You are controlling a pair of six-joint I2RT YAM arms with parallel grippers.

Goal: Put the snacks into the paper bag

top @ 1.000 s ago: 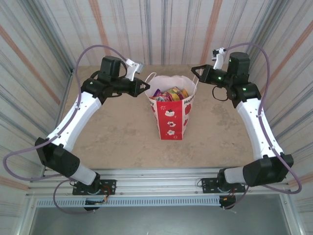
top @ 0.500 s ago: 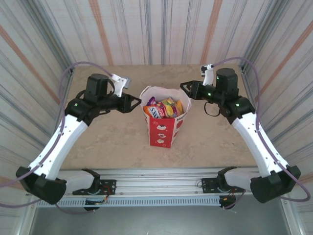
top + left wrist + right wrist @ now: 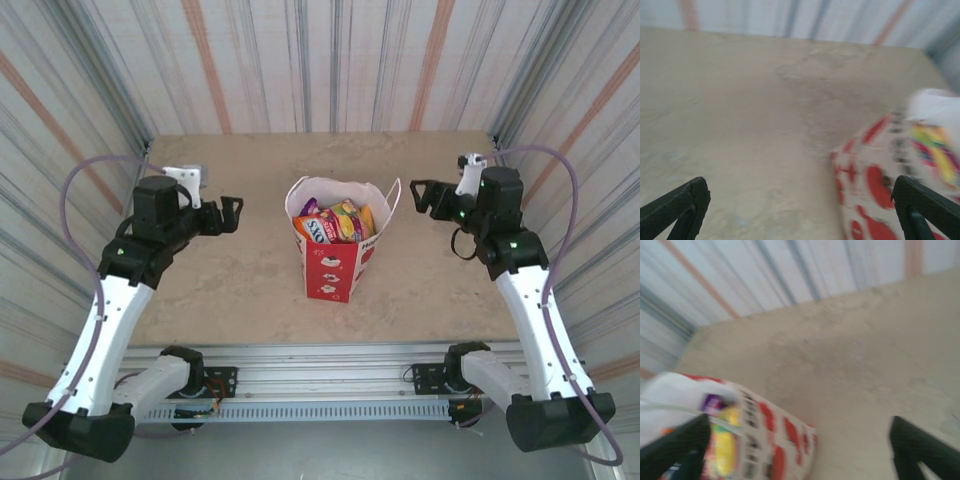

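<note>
The paper bag [image 3: 335, 268], white above and red below, stands upright in the middle of the table, its mouth open. Several snacks [image 3: 335, 222] fill it: orange, purple and yellow packets show at the top. My left gripper [image 3: 228, 213] hangs open to the bag's left, nothing between its fingers. My right gripper [image 3: 424, 195] is open to the bag's right, near the rope handle, also empty. In the left wrist view the bag [image 3: 890, 180] is blurred at the right. In the right wrist view the bag [image 3: 760, 440] lies at the lower left with yellow and purple packets showing.
The beige table [image 3: 240, 280] is walled by striped corrugated panels [image 3: 330, 60] on three sides. An aluminium rail [image 3: 330, 375] runs along the near edge with both arm bases on it.
Both grippers have drawn back from the bag's rim, the left one leftward and the right one rightward. The bag stands where it was half a second ago.
</note>
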